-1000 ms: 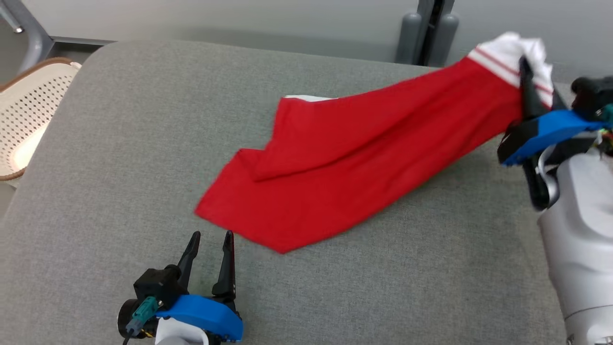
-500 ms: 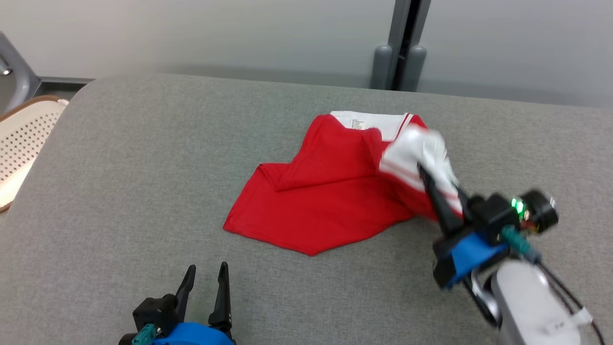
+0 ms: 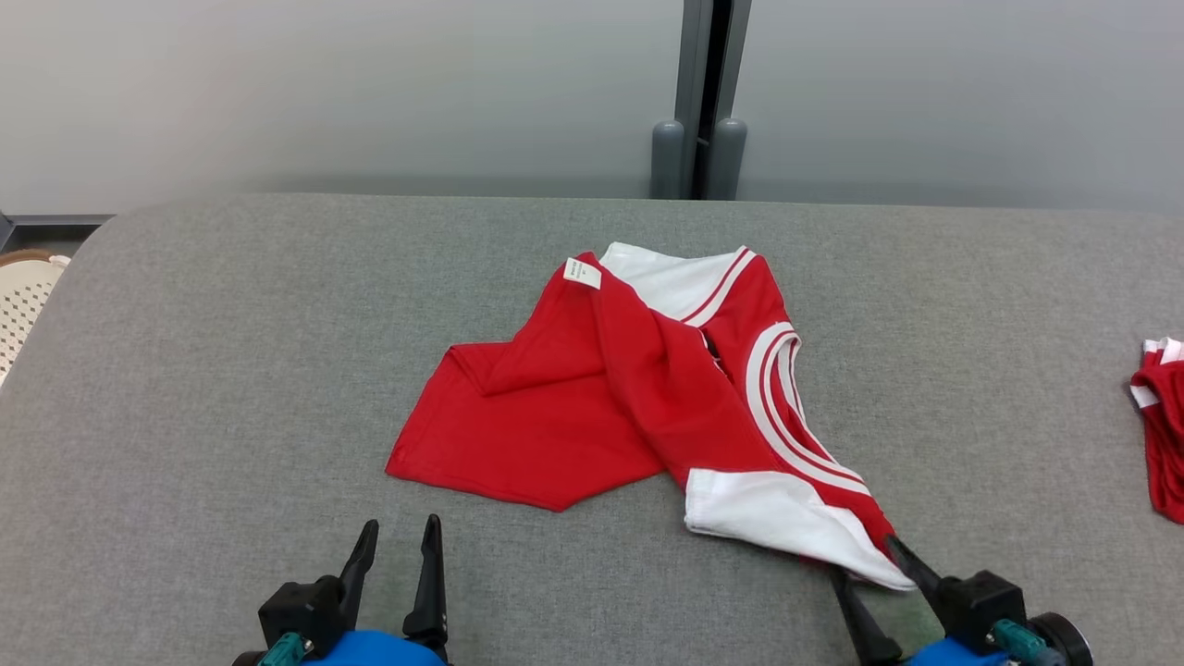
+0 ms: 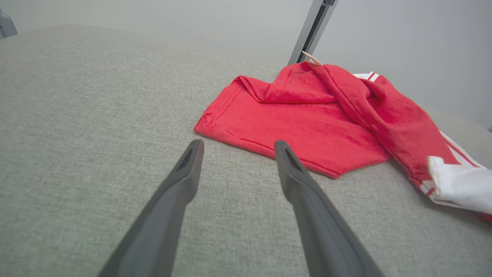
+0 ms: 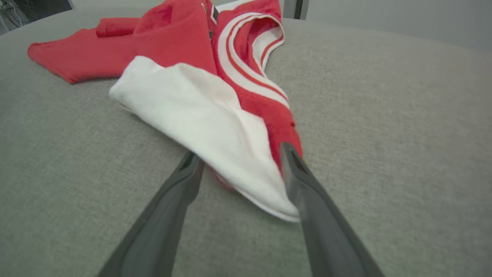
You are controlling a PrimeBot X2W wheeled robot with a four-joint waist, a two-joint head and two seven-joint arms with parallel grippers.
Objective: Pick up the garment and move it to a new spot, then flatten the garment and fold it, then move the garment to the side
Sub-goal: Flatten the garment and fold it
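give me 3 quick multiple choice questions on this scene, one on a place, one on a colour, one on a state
1. Where is the tip of the garment's white sleeve?
A. at the far edge
B. between the right gripper's fingers
C. hanging in the air

2. What colour is the garment's body?
A. blue
B. red
C. green

3. The right gripper is:
A. open
B. shut on the sleeve
C. shut on nothing

Answers:
1 B: the right wrist view shows the sleeve tip lying flat between the two fingers.
2 B: the body is red, with white stripes and sleeves.
3 A: the fingers stand apart on either side of the cloth.
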